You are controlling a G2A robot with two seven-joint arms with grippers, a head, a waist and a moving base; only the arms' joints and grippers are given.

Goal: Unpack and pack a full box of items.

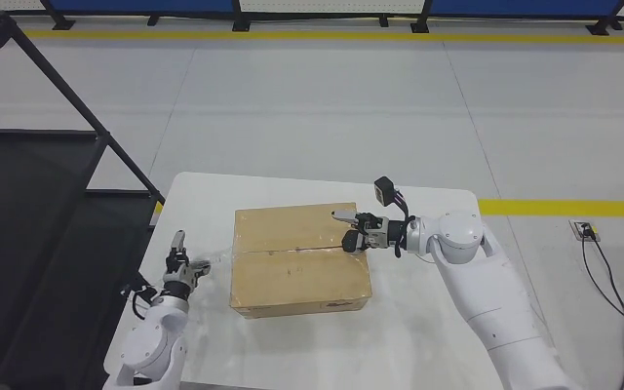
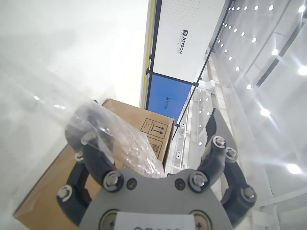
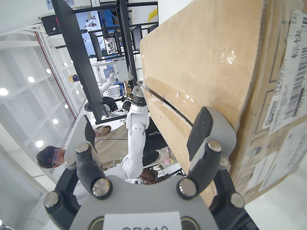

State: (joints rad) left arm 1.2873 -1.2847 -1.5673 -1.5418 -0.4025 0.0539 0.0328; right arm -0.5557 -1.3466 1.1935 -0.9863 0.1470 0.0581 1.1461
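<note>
1. The box (image 1: 297, 268) sits closed in the middle of the white table (image 1: 283, 195). Its top flaps meet along a taped seam running left to right.
2. The right pincer (image 1: 348, 231) is at the box's right edge, at the end of the seam. Its fingers are spread wide and hold nothing. One pad (image 3: 200, 132) lies against the box's top corner beside the seam, though it is unclear whether it touches.
3. The left pincer (image 1: 187, 255) is at the near left of the table, just left of the box. It is also spread wide and grips nothing.
4. Crumpled clear film (image 2: 127, 140) drapes over one of the left pincer's fingers, between it and the box's left side.
</note>
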